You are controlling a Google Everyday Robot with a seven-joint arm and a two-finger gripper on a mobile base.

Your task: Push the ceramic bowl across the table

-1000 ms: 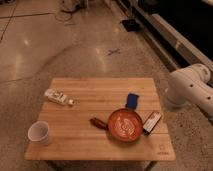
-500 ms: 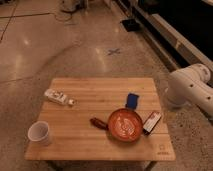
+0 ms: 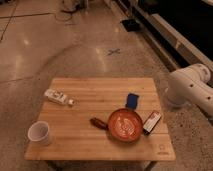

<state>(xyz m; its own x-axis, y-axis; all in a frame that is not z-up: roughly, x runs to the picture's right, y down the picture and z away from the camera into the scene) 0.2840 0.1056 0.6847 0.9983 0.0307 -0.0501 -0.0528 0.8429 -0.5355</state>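
Observation:
The orange-red ceramic bowl [image 3: 125, 125] sits upright on the light wooden slatted table [image 3: 95, 90], near its front right part. A small dark red-brown object [image 3: 97, 123] lies touching or almost touching the bowl's left rim. A white and red packet [image 3: 152, 122] lies just right of the bowl. My white arm [image 3: 192, 90] reaches in from the right edge, beside the table's right side. My gripper is above the table near its right edge, clear of the bowl.
A white cup [image 3: 40, 133] stands at the table's front left corner. A white bottle [image 3: 57, 97] lies on its side at the left. A small blue object [image 3: 132, 100] sits behind the bowl. A dark logo [image 3: 161, 148] marks the front right corner. Speckled floor surrounds the table.

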